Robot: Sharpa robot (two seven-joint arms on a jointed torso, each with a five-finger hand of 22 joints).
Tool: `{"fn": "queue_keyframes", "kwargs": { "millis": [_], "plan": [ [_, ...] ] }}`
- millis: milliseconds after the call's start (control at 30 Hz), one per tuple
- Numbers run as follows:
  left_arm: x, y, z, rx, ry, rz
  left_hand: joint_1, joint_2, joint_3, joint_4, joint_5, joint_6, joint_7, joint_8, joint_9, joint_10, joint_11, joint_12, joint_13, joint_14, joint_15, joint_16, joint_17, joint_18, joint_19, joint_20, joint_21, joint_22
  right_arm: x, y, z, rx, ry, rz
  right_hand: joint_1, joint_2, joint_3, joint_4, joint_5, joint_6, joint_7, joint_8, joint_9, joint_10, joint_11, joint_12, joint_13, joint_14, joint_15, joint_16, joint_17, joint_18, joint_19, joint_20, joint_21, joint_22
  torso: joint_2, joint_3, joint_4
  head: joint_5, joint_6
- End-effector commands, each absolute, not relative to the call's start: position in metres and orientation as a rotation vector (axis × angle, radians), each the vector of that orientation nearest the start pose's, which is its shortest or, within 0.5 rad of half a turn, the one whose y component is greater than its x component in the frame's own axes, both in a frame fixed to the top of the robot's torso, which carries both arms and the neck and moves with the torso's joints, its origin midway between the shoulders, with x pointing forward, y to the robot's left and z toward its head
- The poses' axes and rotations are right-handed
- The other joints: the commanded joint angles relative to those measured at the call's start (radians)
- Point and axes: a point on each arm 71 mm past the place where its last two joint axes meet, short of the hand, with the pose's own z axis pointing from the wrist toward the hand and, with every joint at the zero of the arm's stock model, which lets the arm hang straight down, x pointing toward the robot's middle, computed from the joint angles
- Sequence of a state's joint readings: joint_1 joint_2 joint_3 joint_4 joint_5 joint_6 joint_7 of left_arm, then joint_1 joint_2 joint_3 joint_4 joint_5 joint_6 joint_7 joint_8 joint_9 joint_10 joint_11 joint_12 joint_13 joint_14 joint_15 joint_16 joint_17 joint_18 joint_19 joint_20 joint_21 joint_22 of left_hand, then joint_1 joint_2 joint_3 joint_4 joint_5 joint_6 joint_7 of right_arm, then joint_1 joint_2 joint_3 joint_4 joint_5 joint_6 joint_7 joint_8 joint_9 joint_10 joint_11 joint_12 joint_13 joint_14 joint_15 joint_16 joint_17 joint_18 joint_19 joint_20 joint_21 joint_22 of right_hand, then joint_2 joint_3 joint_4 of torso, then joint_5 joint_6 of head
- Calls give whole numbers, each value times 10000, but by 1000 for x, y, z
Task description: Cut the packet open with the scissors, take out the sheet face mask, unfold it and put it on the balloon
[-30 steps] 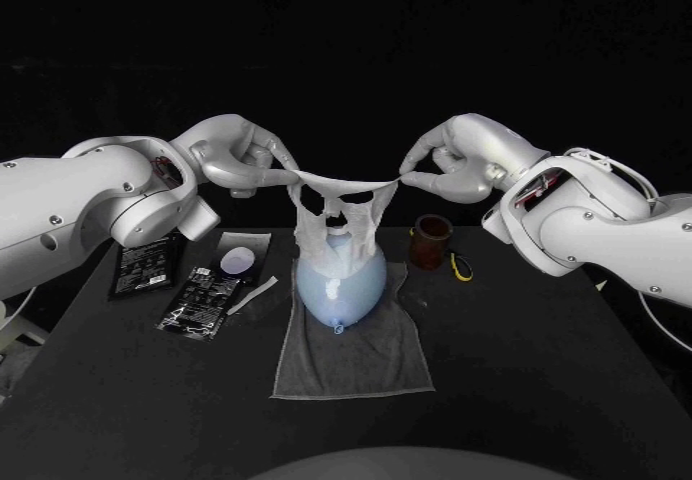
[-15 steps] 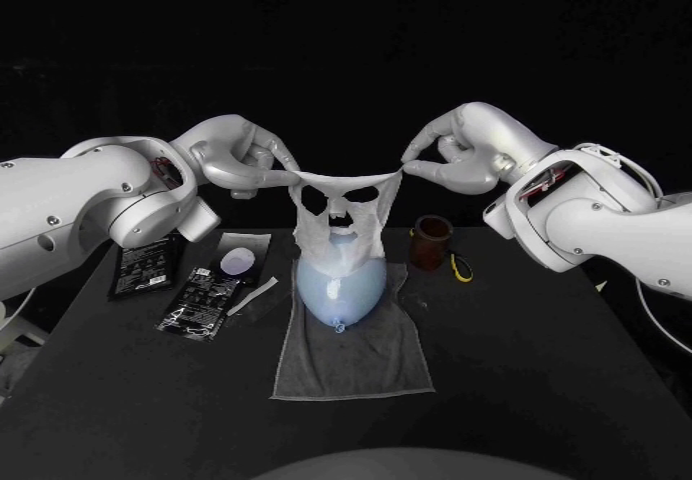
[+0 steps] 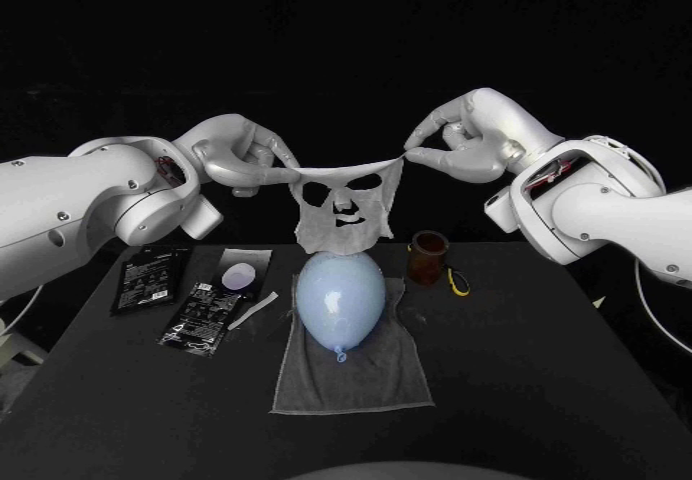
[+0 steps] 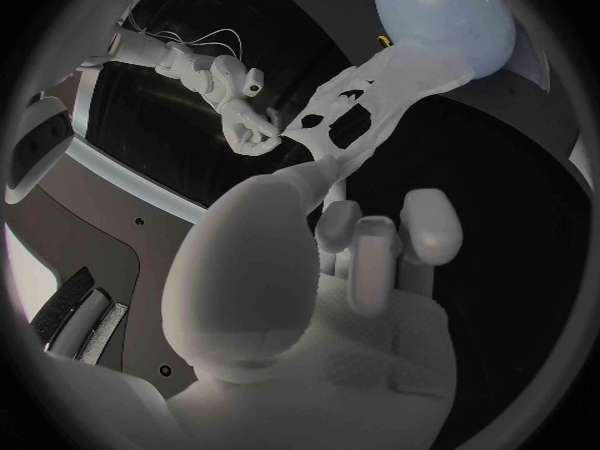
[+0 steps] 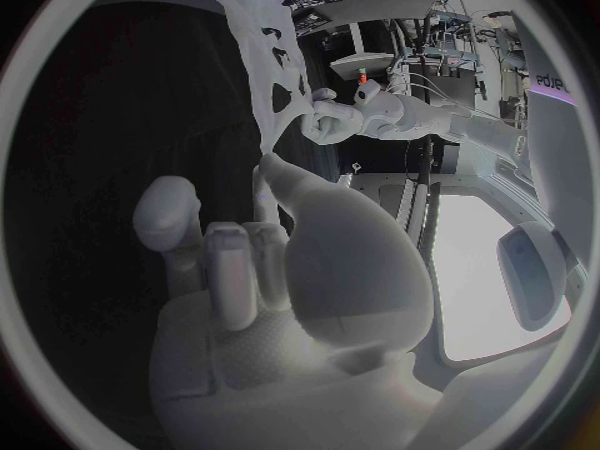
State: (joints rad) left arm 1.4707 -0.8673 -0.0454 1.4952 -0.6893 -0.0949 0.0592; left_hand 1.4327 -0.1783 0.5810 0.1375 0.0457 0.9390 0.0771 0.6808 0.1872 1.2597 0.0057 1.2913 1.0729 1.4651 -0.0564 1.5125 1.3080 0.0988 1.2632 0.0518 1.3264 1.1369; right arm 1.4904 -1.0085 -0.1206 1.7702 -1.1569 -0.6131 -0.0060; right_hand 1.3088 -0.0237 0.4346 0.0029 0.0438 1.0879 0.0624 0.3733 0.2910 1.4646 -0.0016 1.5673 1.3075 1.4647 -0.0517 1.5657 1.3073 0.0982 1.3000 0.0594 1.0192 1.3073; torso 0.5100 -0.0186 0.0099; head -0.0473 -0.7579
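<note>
The white sheet face mask hangs unfolded in the air, stretched between both hands, its eye and mouth holes showing. My left hand pinches its one upper corner, my right hand the other. The mask's lower edge hangs just above the pale blue balloon, which lies on a grey cloth. In the left wrist view the mask runs from my fingers toward the balloon. In the right wrist view the mask stretches to my left hand.
Two black packets and a cut white packet lie left of the cloth. A brown cup stands right of the balloon, with yellow-handled scissors beside it.
Both hands have risen and lifted the mask. Its lower part, draped on the balloon before, now hangs flat above it.
</note>
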Motion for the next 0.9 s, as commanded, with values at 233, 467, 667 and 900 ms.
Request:
{"fn": "queue_keyframes", "kwargs": {
  "millis": [233,467,667,900],
  "plan": [
    [519,207,-51,-2987,16673,-12205,-83,-29,36,-1,30,28,12,31,717,40,3,36,-31,534,53,40,1060,6,47,13,45,28,460,-216,-44,148,12604,8772,103,23,33,49,46,55,-37,151,426,1062,-62,35,2633,1061,-51,51,2635,111,13,-28,-51,1166,-385,15,26,1,118],
    [519,206,-45,-2937,16707,-12243,-83,-28,38,-3,30,28,12,30,716,42,2,36,-30,537,52,42,1067,7,44,13,43,23,457,-219,-45,125,12642,8716,111,21,39,50,45,46,-34,157,432,1062,-59,35,2633,1061,-50,51,2635,108,20,-28,-36,1170,-623,48,55,37,159],
    [516,205,-45,-2910,16953,-12333,-83,-26,43,-6,31,27,12,29,715,39,1,30,-39,531,50,36,1050,7,48,13,46,29,450,-220,-46,149,12740,8782,111,21,39,50,45,46,-34,157,432,1062,-59,35,2633,1061,-50,51,2635,108,20,-28,-36,1170,-763,44,66,20,163],
    [511,206,-48,-2914,17230,-12394,-83,-26,43,-6,31,27,12,29,715,39,1,30,-39,531,50,36,1050,7,48,13,46,29,442,-223,-50,214,12906,8827,112,20,40,53,45,42,-31,161,436,1062,-57,35,2633,1061,-48,51,2635,110,13,-28,-51,1167,-886,29,88,41,113]
  ]
}}
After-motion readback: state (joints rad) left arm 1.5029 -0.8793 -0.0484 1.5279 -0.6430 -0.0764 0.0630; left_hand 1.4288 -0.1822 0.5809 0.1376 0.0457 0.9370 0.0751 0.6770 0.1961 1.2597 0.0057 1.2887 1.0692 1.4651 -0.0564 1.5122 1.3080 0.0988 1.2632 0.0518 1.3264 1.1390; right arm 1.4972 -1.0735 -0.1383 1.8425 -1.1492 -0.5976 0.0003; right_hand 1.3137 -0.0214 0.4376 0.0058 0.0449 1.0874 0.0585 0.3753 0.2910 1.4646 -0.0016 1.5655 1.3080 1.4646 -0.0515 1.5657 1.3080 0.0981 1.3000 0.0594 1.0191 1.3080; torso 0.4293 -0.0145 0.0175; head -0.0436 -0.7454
